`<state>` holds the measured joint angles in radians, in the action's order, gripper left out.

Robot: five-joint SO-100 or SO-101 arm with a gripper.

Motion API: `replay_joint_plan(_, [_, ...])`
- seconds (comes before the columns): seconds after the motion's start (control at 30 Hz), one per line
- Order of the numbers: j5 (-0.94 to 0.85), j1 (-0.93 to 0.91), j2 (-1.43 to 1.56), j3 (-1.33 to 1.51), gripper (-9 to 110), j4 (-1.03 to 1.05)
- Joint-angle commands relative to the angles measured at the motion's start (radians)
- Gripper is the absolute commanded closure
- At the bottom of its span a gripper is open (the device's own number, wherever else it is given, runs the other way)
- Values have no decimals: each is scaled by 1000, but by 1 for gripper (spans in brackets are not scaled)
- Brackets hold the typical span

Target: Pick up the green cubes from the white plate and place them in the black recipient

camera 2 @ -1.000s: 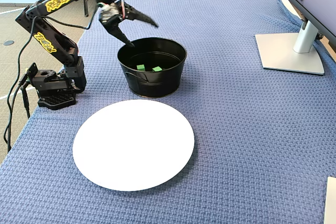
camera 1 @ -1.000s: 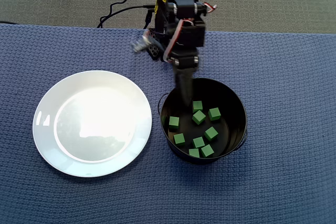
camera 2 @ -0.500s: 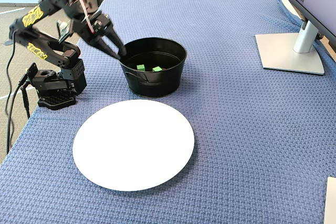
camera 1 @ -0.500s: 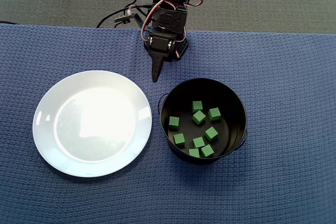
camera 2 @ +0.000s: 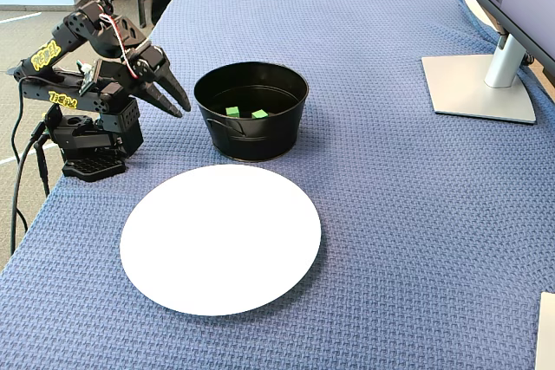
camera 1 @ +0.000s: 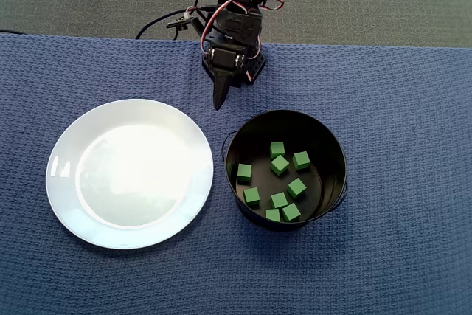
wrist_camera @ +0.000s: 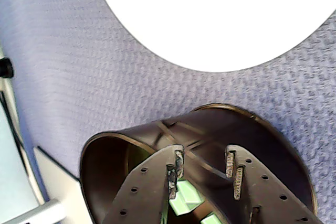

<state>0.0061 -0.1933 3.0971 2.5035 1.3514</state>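
Now all nine cubes [camera 1: 279, 165] lie on the floor of the pot [camera 1: 332, 154], loosely scattered, some nearly touching near its lower wall in the overhead view; the fixed view shows only two of them over the rim. The plate [camera 1: 66, 145] sits bare just left of the pot in the overhead view, a narrow strip of blue cloth [camera 1: 413, 108] between them. The gripper [camera 2: 177, 107] hangs folded back near the arm's base [camera 2: 87, 158], tips pointing down toward the cloth beside the pot, clear of it. In the wrist view its fingers [wrist_camera: 176, 169] stand slightly parted with nothing between them. A monitor stand [camera 2: 479, 84] rests well apart.
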Motion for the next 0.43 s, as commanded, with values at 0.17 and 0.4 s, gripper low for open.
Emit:
replay_joint_plan(0.17, [-20, -8, 20, 3, 102, 9])
replay_joint_plan(0.4, [-21, -3, 21, 9, 102, 9])
